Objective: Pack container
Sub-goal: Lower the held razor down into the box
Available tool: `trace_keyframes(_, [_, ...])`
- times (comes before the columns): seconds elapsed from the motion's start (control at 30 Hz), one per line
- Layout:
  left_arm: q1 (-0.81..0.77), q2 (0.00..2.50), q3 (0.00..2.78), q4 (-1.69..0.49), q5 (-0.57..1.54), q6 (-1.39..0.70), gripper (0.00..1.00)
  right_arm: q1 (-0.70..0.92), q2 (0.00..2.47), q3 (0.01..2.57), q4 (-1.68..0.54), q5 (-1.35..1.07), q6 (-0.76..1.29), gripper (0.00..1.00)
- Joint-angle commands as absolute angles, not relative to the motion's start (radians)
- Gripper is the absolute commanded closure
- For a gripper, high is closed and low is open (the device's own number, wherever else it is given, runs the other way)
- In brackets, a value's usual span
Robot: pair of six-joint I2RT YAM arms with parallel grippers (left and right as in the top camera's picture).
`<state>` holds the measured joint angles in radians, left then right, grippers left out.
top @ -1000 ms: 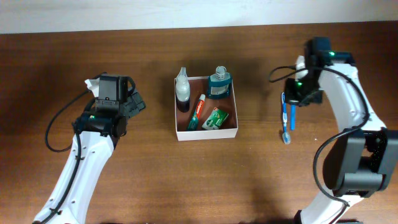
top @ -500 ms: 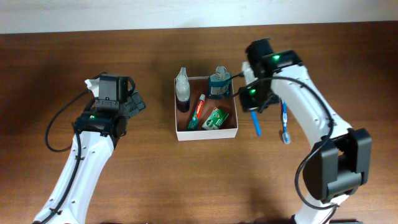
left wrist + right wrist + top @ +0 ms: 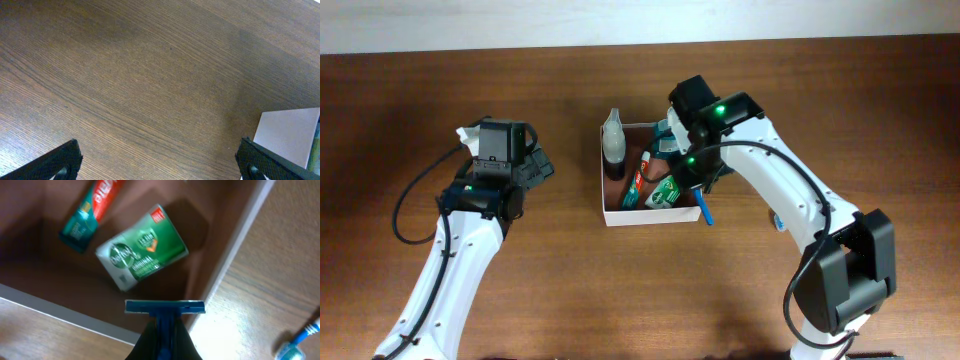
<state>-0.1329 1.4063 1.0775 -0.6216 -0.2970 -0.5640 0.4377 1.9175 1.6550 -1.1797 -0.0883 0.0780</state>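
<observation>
The container, a square white-walled box with a reddish-brown inside, sits mid-table. It holds a green soap box, a toothpaste tube, a teal mouthwash bottle and a clear bottle. My right gripper is shut on a blue razor above the container's front right corner. In the right wrist view the razor head hangs over the inside by the right wall, near the soap box. My left gripper is open and empty over bare table, left of the container.
A blue toothbrush lies on the table right of the container, mostly hidden under my right arm; its head shows in the right wrist view. A corner of the container's wall shows in the left wrist view.
My right arm has swung left from beside the toothbrush, carrying the blue razor to above the container's right side. The left arm has not moved.
</observation>
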Motion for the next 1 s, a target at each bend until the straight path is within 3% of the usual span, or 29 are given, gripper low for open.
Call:
trace_keyframes(0.0, [-0.130,1.394,1.085,-0.622,-0.315,-0.555,0.01,0.467,1.918,1.677,-1.150,-0.098,0.055,0.96])
trace_keyframes(0.97, [-0.130,1.394,1.085,-0.622,-0.315,-0.555,0.01,0.493,1.920,1.671,-0.939,-0.097,-0.076,0.96])
